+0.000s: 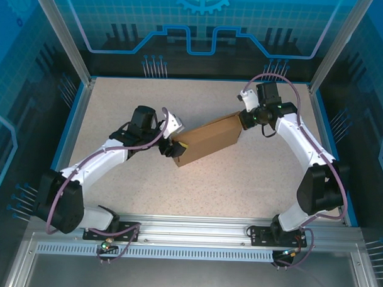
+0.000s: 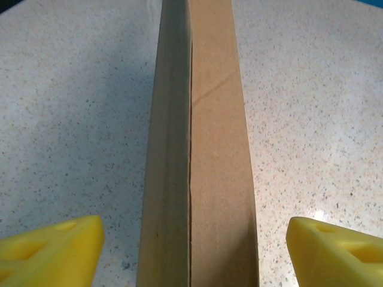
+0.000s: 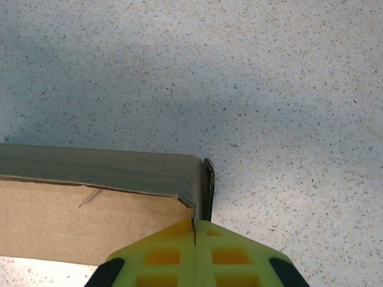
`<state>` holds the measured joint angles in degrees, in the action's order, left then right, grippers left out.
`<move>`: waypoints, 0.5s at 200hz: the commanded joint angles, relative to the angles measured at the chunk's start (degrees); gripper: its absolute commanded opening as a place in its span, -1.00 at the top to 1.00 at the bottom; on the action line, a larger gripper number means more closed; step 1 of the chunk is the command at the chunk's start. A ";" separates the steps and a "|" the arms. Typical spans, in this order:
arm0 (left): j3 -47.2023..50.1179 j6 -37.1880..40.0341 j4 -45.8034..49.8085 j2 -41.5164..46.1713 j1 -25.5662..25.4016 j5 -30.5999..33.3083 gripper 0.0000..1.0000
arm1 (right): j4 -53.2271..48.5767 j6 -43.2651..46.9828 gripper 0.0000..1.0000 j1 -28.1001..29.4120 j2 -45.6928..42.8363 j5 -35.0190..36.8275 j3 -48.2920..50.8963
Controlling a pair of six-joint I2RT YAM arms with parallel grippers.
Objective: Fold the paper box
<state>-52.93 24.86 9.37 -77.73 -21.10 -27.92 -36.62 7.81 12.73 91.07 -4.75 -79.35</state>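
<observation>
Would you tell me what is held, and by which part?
The right gripper pinches the flat brown cardboard box at its end corner; open left gripper holds nothing.

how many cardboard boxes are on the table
1: the paper box, lying between the open left gripper at one end and the right gripper pinching the other. None looks hidden.

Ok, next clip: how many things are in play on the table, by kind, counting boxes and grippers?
Cardboard box: 1
Grippers: 2, the left gripper open on either side of one end of the box without touching it, and the right gripper shut on the other end
Total: 3
</observation>
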 commanded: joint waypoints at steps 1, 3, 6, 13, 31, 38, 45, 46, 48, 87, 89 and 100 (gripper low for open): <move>1.90 -5.83 -4.95 3.32 0.60 -0.52 -0.63 | -3.98 -1.49 0.96 0.54 0.94 0.49 -1.13; 1.98 -6.46 -5.27 3.54 0.53 -0.24 -0.63 | -3.98 -1.49 0.96 0.54 1.00 0.50 -1.22; 2.22 -7.63 -5.78 3.89 0.55 0.28 -0.63 | -4.00 -1.55 0.96 0.54 1.04 0.53 -1.21; 2.65 -10.19 -6.88 4.72 0.48 1.58 -0.63 | -4.03 -1.57 0.96 0.54 1.13 0.57 -1.27; 3.91 -18.30 -7.88 7.29 0.37 5.71 -0.59 | -4.07 -1.57 0.96 0.61 1.22 0.56 -1.51; 4.38 -21.66 -7.45 8.61 0.11 7.66 -0.55 | -4.20 -1.57 0.96 0.55 1.17 0.54 -1.63; 5.16 -24.63 -6.95 10.05 -0.14 9.63 -0.53 | -4.23 -1.57 0.96 0.54 1.13 0.62 -1.64; 5.22 -25.01 -6.93 10.36 -0.20 10.03 -0.53 | -4.24 -1.57 0.96 0.54 1.13 0.62 -1.66; 5.54 -25.69 -6.76 10.86 -0.26 10.66 -0.52 | -4.29 -1.57 0.96 0.58 1.13 0.62 -1.63; 9.47 -37.11 1.43 21.41 -1.81 21.82 -0.39 | -4.31 -1.57 0.96 0.57 0.95 0.62 -1.79; 9.37 -37.37 2.10 21.71 -1.87 21.93 -0.38 | -4.26 -1.57 0.96 0.55 0.89 0.62 -1.82; 8.86 -38.41 5.64 22.98 -2.16 22.04 -0.34 | -4.37 -1.60 0.96 0.55 0.99 0.63 -2.07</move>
<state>-44.31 -5.21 7.51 -58.37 -22.41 -11.86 -37.74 7.22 12.75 91.31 -4.54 -80.12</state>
